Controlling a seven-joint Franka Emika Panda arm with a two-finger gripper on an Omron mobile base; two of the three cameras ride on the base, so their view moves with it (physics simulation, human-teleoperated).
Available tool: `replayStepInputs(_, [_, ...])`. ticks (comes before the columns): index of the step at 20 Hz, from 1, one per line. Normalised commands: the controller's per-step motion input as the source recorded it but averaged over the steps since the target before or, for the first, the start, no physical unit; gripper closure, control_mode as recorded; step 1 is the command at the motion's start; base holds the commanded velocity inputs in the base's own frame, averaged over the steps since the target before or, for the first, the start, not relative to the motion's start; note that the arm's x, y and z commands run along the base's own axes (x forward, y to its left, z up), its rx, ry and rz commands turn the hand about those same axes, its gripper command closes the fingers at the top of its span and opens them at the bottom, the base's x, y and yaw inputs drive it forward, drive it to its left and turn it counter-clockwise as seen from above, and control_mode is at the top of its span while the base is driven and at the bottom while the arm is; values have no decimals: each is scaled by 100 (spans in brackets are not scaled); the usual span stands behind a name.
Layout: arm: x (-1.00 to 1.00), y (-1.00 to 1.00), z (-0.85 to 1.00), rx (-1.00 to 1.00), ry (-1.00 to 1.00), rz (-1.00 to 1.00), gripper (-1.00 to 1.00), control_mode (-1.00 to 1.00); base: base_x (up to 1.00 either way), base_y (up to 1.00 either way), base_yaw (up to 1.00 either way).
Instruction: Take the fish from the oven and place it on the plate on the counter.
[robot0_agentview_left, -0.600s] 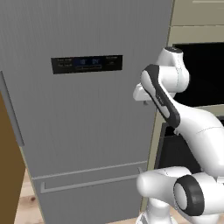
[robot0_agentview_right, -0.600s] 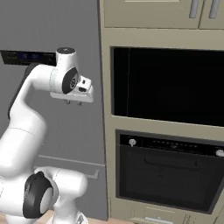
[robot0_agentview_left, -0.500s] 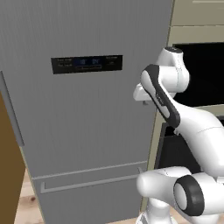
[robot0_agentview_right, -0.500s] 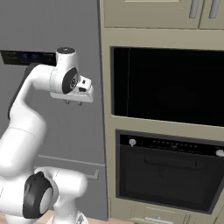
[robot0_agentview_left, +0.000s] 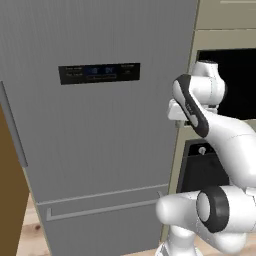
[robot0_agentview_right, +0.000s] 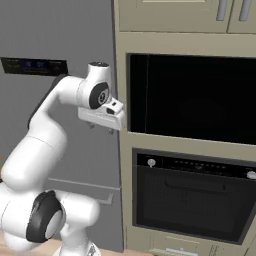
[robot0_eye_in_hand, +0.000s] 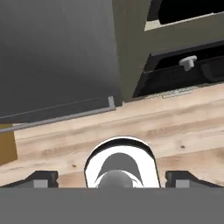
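Note:
The oven (robot0_agentview_right: 192, 202) is built into beige cabinetry low on the right, its black door shut under a control strip with a round knob (robot0_agentview_right: 151, 162). It also shows in the hand view as the oven (robot0_eye_in_hand: 183, 72) at the upper right. My gripper (robot0_agentview_right: 101, 128) hangs at mid-height in front of the cabinet edge, left of the oven and above it, pointing down. In the hand view the gripper (robot0_eye_in_hand: 112, 178) is open, fingertips (robot0_eye_in_hand: 41, 177) far apart with nothing between them. The fish is hidden. The plate and the counter are out of view.
A tall grey fridge (robot0_agentview_left: 100, 130) with a dark display panel (robot0_agentview_left: 99, 73) stands left of the cabinetry. A black-windowed unit (robot0_agentview_right: 195, 97) sits above the oven. Wooden floor (robot0_eye_in_hand: 175, 131) lies below the hand. A brown panel (robot0_agentview_left: 10, 200) borders the far left.

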Motion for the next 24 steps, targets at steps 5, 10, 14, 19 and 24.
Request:
replayStepInputs(5, [1,-100,-7,19,5,-34,-100,-100,0,0,0])
replayStepInputs(10, [0,-100,-7,25,0,-39,-100,-100,0,0,0])
replayStepInputs(14, [0,-100,-12,27,-1,-38,-100,-100,0,0,0])
replayStepInputs(19, [-11,-93,-41,18,0,-32,-100,-100,0,0,0])
replayStepInputs(24, [-3,-21,-58,0,4,-18,-100,-100,0,0,0])
